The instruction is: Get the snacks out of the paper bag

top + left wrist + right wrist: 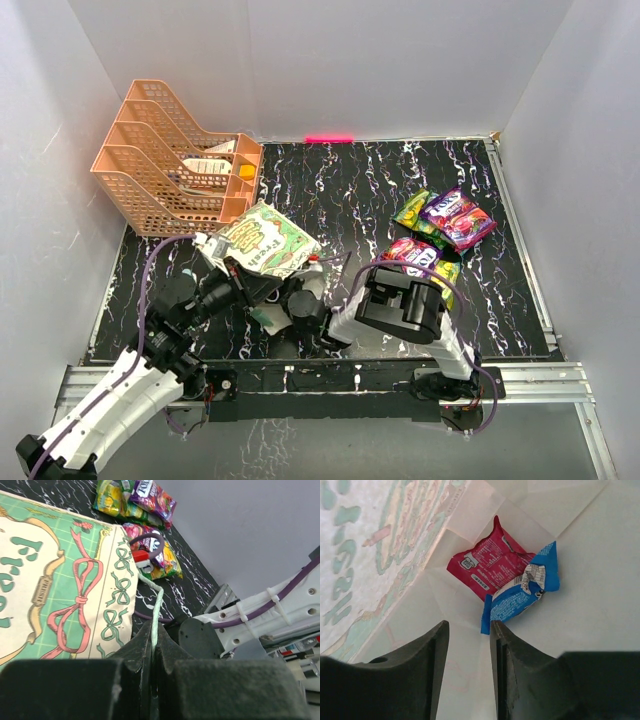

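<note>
A: Top cam: paper bag (258, 243) lies flat, L arm (150, 370) and R arm (405, 305) crowding its near end. Loose snacks (445, 218) sit well off, past the R arm.
B: L wrist cam?
A: L gripper (152, 645) clenched on the bag's mint string handle.
B: R wrist cam?
A: R gripper (468, 630) inside the bag, fingers parted, nothing btwn. Blue packet (520, 597) just ahead of the tips, long axis slanting up-right; red packet (487, 565) beyond it. R hand's nearer, obv.

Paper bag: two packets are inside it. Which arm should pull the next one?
Right. The right fingers are open inside the paper bag, with the blue packet just ahead, overlapping the red packet. The left fingers are shut on the string handle, so that arm is occupied.
</note>
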You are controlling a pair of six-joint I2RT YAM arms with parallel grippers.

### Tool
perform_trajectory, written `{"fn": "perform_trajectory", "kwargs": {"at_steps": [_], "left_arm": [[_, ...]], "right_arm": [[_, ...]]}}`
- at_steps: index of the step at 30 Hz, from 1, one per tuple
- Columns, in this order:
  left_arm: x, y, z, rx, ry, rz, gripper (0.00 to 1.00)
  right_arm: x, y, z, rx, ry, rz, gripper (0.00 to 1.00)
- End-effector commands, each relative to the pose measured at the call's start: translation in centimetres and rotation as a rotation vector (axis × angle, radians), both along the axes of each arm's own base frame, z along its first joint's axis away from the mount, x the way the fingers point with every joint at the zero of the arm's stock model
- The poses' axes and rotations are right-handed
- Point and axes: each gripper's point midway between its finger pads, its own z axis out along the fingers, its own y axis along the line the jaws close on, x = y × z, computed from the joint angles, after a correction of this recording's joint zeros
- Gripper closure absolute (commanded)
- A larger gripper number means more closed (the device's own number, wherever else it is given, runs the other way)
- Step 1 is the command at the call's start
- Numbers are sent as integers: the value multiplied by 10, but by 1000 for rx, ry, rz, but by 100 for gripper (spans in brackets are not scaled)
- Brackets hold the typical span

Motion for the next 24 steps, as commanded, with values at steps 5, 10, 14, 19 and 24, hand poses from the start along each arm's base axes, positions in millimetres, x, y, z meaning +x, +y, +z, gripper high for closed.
{"fn": "perform_trajectory", "kwargs": {"at_steps": [5, 10, 14, 19, 24], "left_arm": [[-8, -19, 22, -36, -62, -130, 100], [-9, -19, 30, -53, -85, -134, 100], [-12, -20, 35, -64, -95, -149, 100], [-15, -24, 39, -73, -87, -184, 100], [-16, -30, 41, -65, -62, -220, 100]], "right_arm": [[16, 21, -21, 36, 84, -42, 55], [22, 15, -35, 58, 138, -63, 53], [28, 17, -38, 77, 156, -65, 48], [37, 27, -45, 108, 185, -66, 45], [45, 45, -44, 135, 207, -54, 45]]}}
